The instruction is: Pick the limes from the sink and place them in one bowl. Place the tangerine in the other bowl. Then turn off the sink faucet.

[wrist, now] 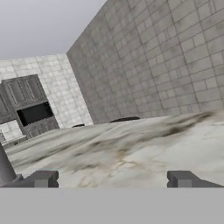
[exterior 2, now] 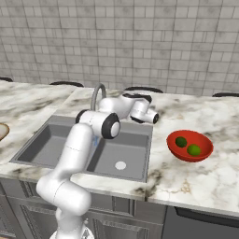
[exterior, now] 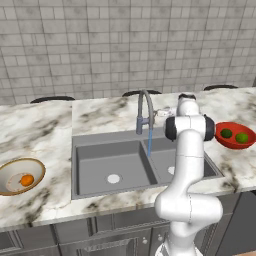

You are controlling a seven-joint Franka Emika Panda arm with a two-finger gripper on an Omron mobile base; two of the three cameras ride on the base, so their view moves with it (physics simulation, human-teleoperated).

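Note:
Both limes (exterior: 226,133) (exterior: 242,138) lie in the red bowl (exterior: 235,144) on the counter right of the sink (exterior: 95,150); they appear again as limes (exterior 2: 181,142) (exterior 2: 194,150) in the red bowl (exterior 2: 173,148). The tangerine (exterior: 27,180) rests in the tan bowl (exterior: 11,172) at the left. A blue stream of water falls from the faucet (exterior: 144,111) into the sink. My gripper (exterior: 164,112) (exterior 2: 153,116) hovers just right of the faucet (exterior 2: 96,97), behind the sink. Its fingertips (wrist: 43,178) stand wide apart, open, with nothing between them.
Marble counter (exterior 2: 205,177) runs on both sides of the sink (exterior 2: 133,140), with a tiled wall (exterior: 125,45) behind. My own white arm (exterior: 190,170) crosses in front of the right basin. A grey post (wrist: 5,168) stands at the hand view's left edge.

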